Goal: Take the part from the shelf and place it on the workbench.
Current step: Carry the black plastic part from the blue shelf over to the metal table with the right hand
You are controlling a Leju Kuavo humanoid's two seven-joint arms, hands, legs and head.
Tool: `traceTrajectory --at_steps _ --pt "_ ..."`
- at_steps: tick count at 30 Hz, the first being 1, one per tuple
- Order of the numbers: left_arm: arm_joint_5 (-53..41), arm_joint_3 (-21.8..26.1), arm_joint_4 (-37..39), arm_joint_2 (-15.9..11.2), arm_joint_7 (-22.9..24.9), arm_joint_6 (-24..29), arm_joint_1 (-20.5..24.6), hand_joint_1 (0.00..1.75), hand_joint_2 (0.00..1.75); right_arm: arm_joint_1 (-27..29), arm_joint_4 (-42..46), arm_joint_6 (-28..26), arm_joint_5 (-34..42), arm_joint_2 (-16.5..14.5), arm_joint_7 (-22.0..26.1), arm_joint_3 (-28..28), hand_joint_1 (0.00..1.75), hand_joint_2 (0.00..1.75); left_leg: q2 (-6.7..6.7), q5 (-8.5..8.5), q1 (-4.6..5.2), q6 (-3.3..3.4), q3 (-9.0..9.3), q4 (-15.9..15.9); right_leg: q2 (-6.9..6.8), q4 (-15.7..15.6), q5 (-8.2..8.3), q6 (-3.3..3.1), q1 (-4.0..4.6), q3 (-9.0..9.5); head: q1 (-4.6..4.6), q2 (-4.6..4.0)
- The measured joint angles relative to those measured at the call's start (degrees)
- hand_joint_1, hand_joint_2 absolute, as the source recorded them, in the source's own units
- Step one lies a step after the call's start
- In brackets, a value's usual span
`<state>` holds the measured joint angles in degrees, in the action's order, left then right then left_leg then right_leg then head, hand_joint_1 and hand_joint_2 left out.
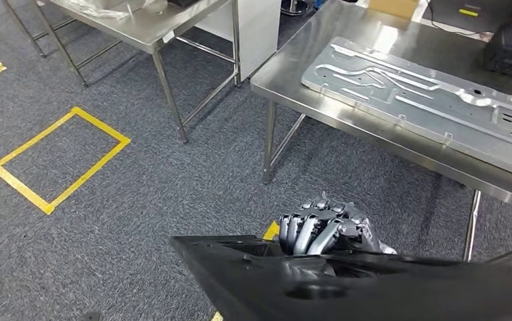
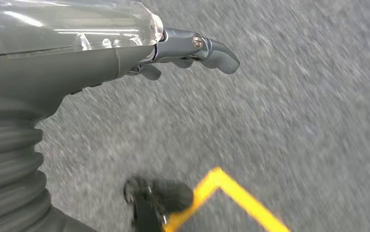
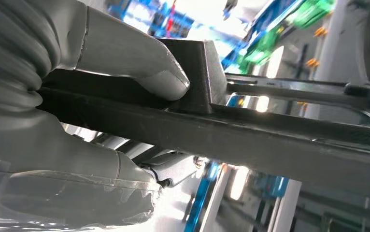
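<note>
the right hand (image 1: 327,231) grips the black part (image 1: 373,284), fingers curled over its upper edge, thumb (image 3: 139,63) pressed on one face. the part sits short of the workbench (image 1: 287,73) near edge, open carpet (image 1: 140,180) between. left hand (image 2: 192,48) hangs over carpet; it is open and holds nothing.

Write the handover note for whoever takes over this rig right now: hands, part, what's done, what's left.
Right hand grips the black part, thumb pressed on its edge; the part is carried low in front of the body.
Left hand holds nothing and hangs over grey carpet.
The steel workbench is ahead to the right, with a long aluminium plate lying on it.
Done: part is in hand.
Left: get it to the workbench, set it on bare surface beside the plate, release.
</note>
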<state>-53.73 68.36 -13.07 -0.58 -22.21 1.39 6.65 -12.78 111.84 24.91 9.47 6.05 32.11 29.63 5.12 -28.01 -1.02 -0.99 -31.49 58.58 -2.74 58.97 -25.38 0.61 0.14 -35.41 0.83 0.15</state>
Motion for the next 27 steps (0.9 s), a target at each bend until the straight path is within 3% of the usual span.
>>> traceTrajectory --at_steps 1,3,6,7,8,9,12,14,18,20,23,24,25,27 --pt "0.2 0.0 0.0 0.0 -0.4 -0.9 0.1 0.00 1.75 0.5 -0.2 -0.4 -1.0 0.0 0.6 0.3 1.75 1.75 0.15 -0.20 -0.10 -0.33 0.23 0.0 0.58 -0.3 0.09 -0.35 -0.07 0.17 -0.01 0.00" --pt "0.9 0.0 0.0 0.2 -1.2 -2.1 0.1 0.00 1.75 1.3 -0.9 -0.6 -2.0 0.0 2.0 1.2 1.75 1.75 -1.30 -1.86 -0.30 -0.76 -0.37 2.1 1.62 -0.9 0.34 -1.21 -0.36 0.67 -0.10 0.00" --pt "2.2 0.3 0.0 0.2 -1.8 -2.0 -0.6 0.00 1.75 1.2 -3.9 1.3 -2.3 0.0 2.8 2.9 1.75 1.75 -4.27 -6.69 -0.33 -0.94 -5.60 12.6 3.49 -1.1 0.32 -1.98 -0.39 0.94 -0.33 0.00" --pt "2.5 0.4 0.0 0.2 -2.0 -1.8 -1.0 0.00 1.75 0.9 -5.3 2.0 -2.3 0.0 2.8 3.5 1.75 1.75 -4.57 -7.23 -0.29 -0.96 -7.25 15.3 4.29 -1.0 0.25 -2.06 -0.31 0.96 -0.34 0.01" --pt "2.7 0.6 0.0 0.2 -2.2 -1.6 -1.2 0.00 1.75 0.6 -6.7 2.6 -2.3 0.0 2.8 4.0 1.75 1.75 -4.72 -6.67 -0.27 -0.93 -8.05 16.1 5.04 -0.8 0.18 -2.08 -0.25 0.98 -0.35 0.01" --pt "2.9 0.6 0.0 0.3 -2.4 -1.6 -1.4 0.00 1.75 0.2 -7.9 3.0 -2.3 0.0 2.8 4.5 1.75 1.75 -4.85 -4.98 -0.27 -0.83 -7.79 14.6 5.77 -0.6 0.07 -2.04 -0.21 1.00 -0.35 0.01" --pt "3.2 0.9 0.0 0.3 -2.9 -1.7 -1.5 0.00 1.75 -1.2 -10.5 3.5 -2.1 -0.1 2.7 5.3 1.75 1.75 -6.74 0.76 -0.23 -0.25 -3.74 4.0 7.44 0.3 -0.50 -1.52 -0.16 0.96 -0.36 0.00" --pt "3.3 1.1 0.0 0.3 -3.1 -1.9 -1.5 0.00 1.75 -1.7 -11.4 3.5 -1.9 0.0 2.7 5.5 1.75 1.75 -7.48 1.50 0.01 0.24 -2.66 1.4 8.08 0.5 -0.68 -0.96 -0.18 0.78 -0.35 0.00" --pt "3.3 1.1 0.0 0.3 -3.1 -2.1 -1.4 0.00 1.75 -1.9 -12.1 3.2 -1.7 0.0 2.7 5.6 1.75 1.75 -6.61 1.94 0.01 1.11 -2.47 0.8 8.82 0.2 -0.54 0.00 -0.14 0.62 -0.31 0.01" --pt "3.4 1.2 0.0 0.4 -3.0 -2.3 -1.3 0.00 1.75 -2.0 -12.2 3.2 -1.6 0.0 2.6 5.6 1.75 1.75 -6.30 2.08 -0.17 1.32 -2.37 0.6 8.14 0.5 -0.78 0.13 -0.06 0.53 -0.31 0.01" --pt "4.1 1.8 0.0 0.6 -2.6 -3.2 -1.6 0.00 1.75 -2.5 -13.3 3.2 -1.4 0.1 2.5 5.9 1.75 1.75 -4.00 2.04 -0.16 2.04 -2.17 0.2 3.87 12.3 -6.20 1.08 -0.52 -5.51 0.11 0.00" --pt "4.5 2.1 0.0 0.6 -2.5 -3.5 -1.7 0.00 1.75 -2.7 -13.7 3.2 -1.3 0.2 2.5 6.0 1.75 1.75 -3.16 1.91 -0.13 2.14 -2.10 0.2 3.08 15.6 -7.19 1.36 -0.75 -7.34 0.24 0.00" --pt "4.7 2.2 0.0 0.6 -2.5 -3.8 -1.7 0.00 1.75 -2.8 -14.0 3.2 -1.3 0.2 2.5 6.0 1.75 1.75 -2.64 1.79 -0.13 2.08 -1.96 0.2 2.89 14.5 -5.91 1.39 -0.84 -6.90 0.24 0.00" --pt "5.1 2.6 0.0 0.6 -2.1 -4.4 -1.7 0.00 1.75 -3.1 -14.5 3.2 -1.0 0.2 2.5 6.0 1.75 1.75 -1.70 1.44 -0.11 1.81 -1.45 0.2 1.39 7.0 -2.01 1.14 -0.78 -3.18 0.25 0.01"
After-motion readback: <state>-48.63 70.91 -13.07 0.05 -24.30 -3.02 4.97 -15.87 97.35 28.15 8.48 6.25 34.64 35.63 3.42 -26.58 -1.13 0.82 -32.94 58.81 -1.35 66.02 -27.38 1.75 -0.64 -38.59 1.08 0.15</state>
